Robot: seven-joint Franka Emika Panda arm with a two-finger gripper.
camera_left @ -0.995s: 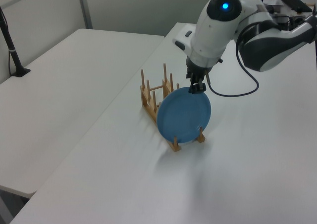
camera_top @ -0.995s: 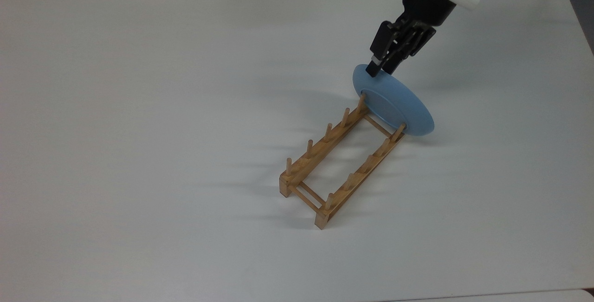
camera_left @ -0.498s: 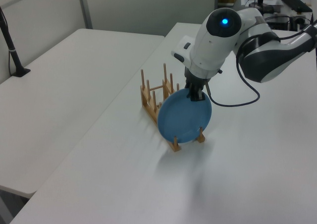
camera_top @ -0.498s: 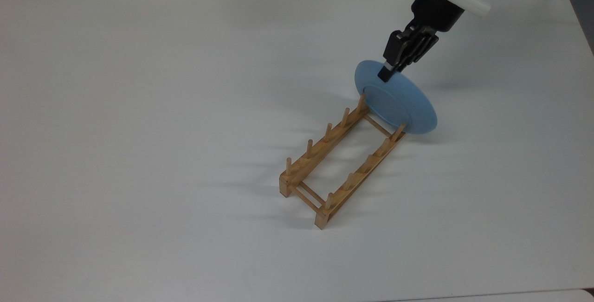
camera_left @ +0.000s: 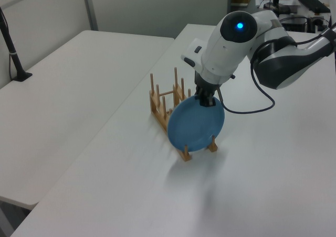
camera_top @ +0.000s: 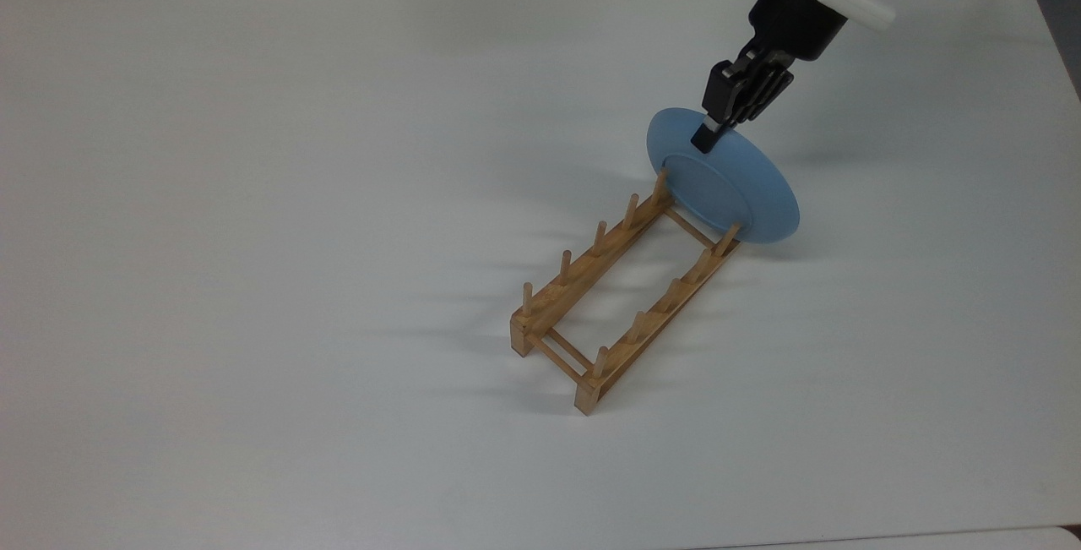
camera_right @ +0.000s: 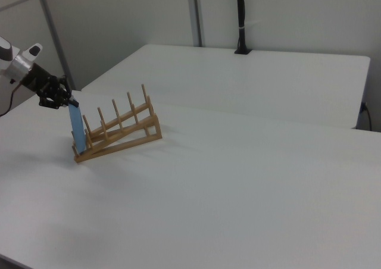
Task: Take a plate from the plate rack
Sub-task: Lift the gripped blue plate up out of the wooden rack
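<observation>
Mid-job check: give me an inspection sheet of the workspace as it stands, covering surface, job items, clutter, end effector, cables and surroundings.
Surface: white table, bare apart from the job's things.
Plate: light blue, on edge at the rack's end, behind the last pair of pegs, at the top view's right.
Plate rack: light wood, flat on the table, its other peg slots empty.
Clutter: nothing seen.
End effector: shut on the plate's upper rim, coming in from above.
Cables: one black cable looping off the arm in the left view.
Surroundings: a second white table beyond, with a black post standing on it; grey partition walls behind.
</observation>
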